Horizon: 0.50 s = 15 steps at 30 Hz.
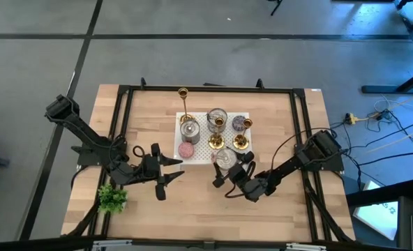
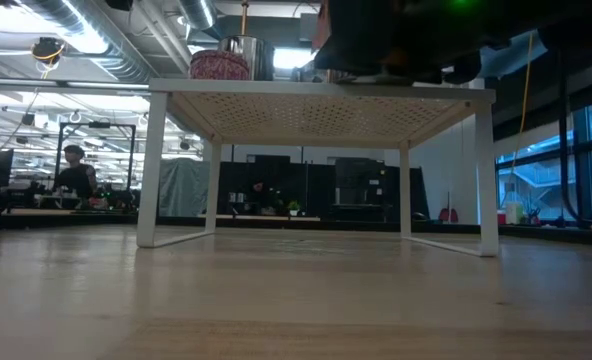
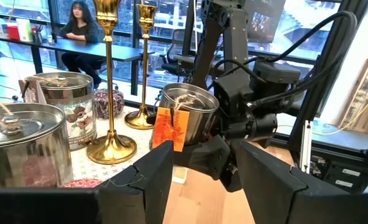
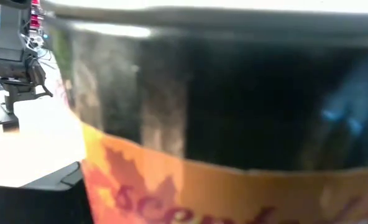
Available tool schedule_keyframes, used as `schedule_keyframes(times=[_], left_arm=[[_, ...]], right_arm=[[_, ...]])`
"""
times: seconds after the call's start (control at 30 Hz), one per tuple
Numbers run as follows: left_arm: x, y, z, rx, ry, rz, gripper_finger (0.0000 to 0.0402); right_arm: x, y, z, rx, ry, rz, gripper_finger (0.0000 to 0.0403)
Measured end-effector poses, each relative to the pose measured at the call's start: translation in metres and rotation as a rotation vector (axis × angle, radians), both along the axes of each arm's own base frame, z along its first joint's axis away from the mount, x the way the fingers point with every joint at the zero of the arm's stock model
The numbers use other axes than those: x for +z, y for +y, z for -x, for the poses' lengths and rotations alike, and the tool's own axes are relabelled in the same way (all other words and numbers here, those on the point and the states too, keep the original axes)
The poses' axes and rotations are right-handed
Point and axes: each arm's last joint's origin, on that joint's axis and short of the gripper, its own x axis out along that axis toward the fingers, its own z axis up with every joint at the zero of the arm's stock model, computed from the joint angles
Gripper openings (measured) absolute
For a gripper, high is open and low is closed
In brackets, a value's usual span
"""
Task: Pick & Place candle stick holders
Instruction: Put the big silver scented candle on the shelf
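Note:
Three gold candle stick holders stand on their round bases on the white perforated shelf (image 1: 192, 115): a tall one (image 1: 185, 104) at its far left, and two more (image 1: 218, 142) (image 1: 242, 142). Two of them also show in the left wrist view (image 3: 109, 87) (image 3: 144, 68). My right gripper (image 1: 229, 173) reaches level to a silver tin with an orange label (image 3: 185, 112) at the shelf's near right corner, its fingers wide apart around the tin. My left gripper (image 1: 166, 174) hovers open and empty left of the shelf. My right gripper has its fingers on either side of the silver tin's wall (image 4: 221, 106), coming level from the table's near right. The tin is tilted at the edge of the shelf. I cannot tell whether the fingers touch it.
More silver tins (image 3: 22, 146) (image 3: 64, 102), a pink candle (image 1: 186, 150) and a purple candle (image 3: 109, 102) crowd the shelf around the holders. A small green plant (image 1: 112, 199) sits at the near left. Black frame rails (image 1: 123, 125) border the table.

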Motion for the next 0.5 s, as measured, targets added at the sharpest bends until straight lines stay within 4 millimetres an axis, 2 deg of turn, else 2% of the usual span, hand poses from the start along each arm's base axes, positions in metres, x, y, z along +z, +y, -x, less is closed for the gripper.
schedule_keyframes(times=[0.5], left_arm=[[0.0,0.0,0.0,-0.003,0.001,0.0,0.0173]], right_arm=[[0.004,-0.014,-0.005,-0.098,-0.04,-0.026,0.0364]])
